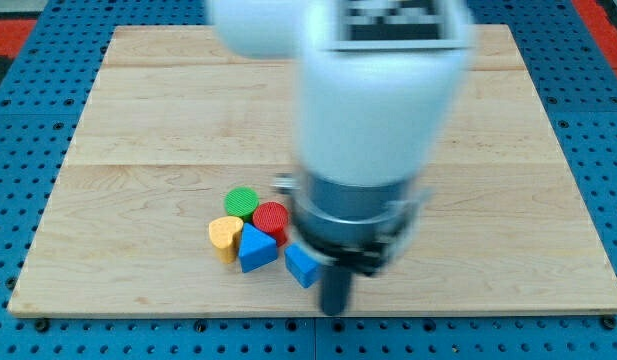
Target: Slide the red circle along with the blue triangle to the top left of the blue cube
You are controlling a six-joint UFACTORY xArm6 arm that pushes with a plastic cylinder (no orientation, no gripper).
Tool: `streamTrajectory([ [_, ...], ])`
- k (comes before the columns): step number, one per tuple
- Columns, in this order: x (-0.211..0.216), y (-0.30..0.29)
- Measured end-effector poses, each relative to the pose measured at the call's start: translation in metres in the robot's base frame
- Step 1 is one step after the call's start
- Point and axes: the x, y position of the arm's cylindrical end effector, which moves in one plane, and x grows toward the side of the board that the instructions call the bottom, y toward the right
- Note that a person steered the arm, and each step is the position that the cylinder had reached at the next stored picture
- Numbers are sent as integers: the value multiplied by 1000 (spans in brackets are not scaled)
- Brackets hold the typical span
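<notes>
My tip (334, 308), a bare rod holding nothing, sits just right of the blue cube (301, 265). The red circle (271, 218) and blue triangle (255, 247) touch, already up-left of it. A careless push could knock the cube into them, or scatter the green (242, 203) and yellow (225, 236) blocks.

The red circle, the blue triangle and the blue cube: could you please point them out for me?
red circle (271, 217), camera view, on its round top face.
blue triangle (255, 247), camera view, on its top face.
blue cube (302, 266), camera view, on its visible top face.
</notes>
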Motion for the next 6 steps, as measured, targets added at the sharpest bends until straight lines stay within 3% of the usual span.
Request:
streamTrajectory([
  [2,-67,-42],
  [4,7,-7],
  [5,-2,-94],
  [6,-33,-98],
])
